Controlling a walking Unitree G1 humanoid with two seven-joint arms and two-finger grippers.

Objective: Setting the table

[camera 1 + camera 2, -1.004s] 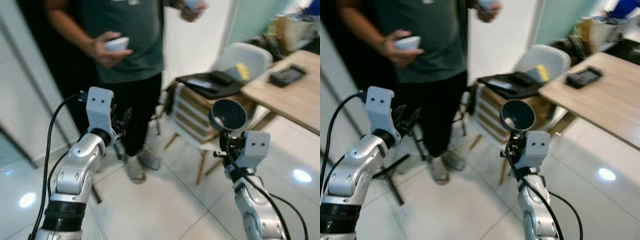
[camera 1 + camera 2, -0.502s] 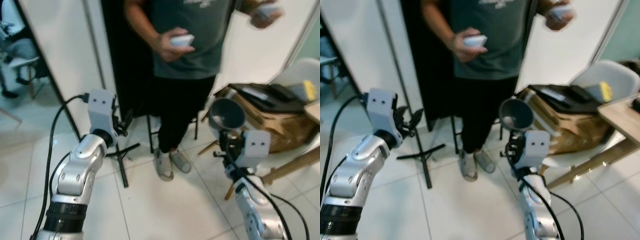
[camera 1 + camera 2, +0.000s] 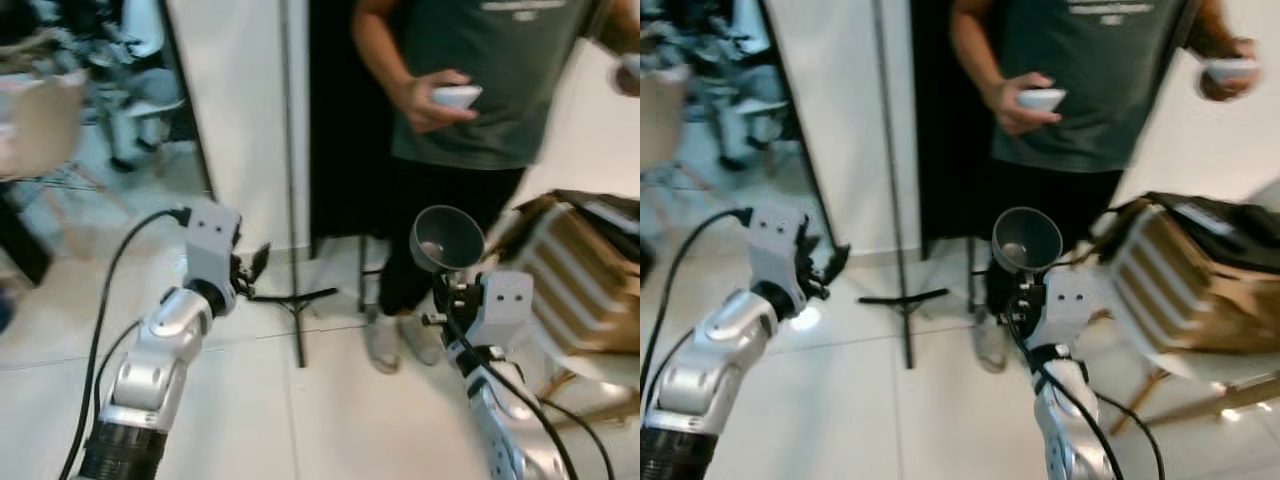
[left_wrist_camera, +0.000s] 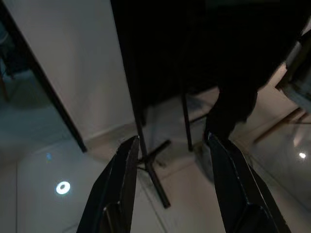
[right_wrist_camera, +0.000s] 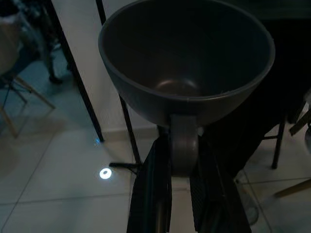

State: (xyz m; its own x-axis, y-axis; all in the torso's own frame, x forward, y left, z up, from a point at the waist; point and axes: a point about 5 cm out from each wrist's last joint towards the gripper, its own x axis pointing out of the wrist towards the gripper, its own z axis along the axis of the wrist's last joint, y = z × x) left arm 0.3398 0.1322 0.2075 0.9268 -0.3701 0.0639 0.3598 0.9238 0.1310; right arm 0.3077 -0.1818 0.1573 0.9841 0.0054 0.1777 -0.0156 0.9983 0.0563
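At 3 o'clock of your head view the right end effector [image 3: 447,292] stands raised with a grey cup [image 3: 446,239] above it; your right wrist view adds what the head views cannot, the cup's handle [image 5: 183,145] pinched between the two black fingers [image 5: 154,189], which are closed tight on it, mouth of the cup tilted toward the camera. At 9 o'clock the left end effector [image 3: 250,268] is held up over the floor; its wrist view shows the fingers [image 4: 121,184] spread wide with nothing between them. Beyond it, at about 12 o'clock, a black tripod stand [image 3: 295,296] rests on the white tiled floor [image 3: 300,420] before a white wall panel [image 3: 240,110]. A person [image 3: 480,110] stands at 1 o'clock, a small white object [image 3: 455,96] in one hand. At 3 o'clock a cardboard box [image 3: 580,270] shows, blurred
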